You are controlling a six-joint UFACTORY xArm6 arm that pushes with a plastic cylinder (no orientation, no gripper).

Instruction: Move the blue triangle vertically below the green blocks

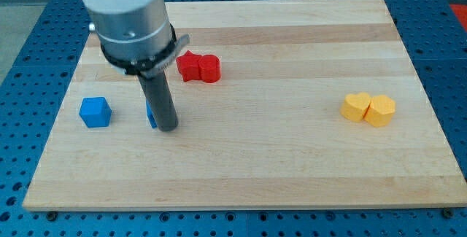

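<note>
My tip (pixel 168 127) stands on the board at the view's left. A blue block (pixel 151 115) sits tight against the tip's left side; the rod hides most of it, so I cannot make out its shape. A blue cube (pixel 95 111) lies further left, apart from the tip. No green blocks show in the camera view; the arm's body covers the board's upper left.
A red star-like block (pixel 190 66) and a red rounded block (pixel 209 68) touch each other above and right of the tip. Two yellow blocks (pixel 369 109) touch each other at the view's right. The wooden board (pixel 292 157) ends at blue perforated table edges.
</note>
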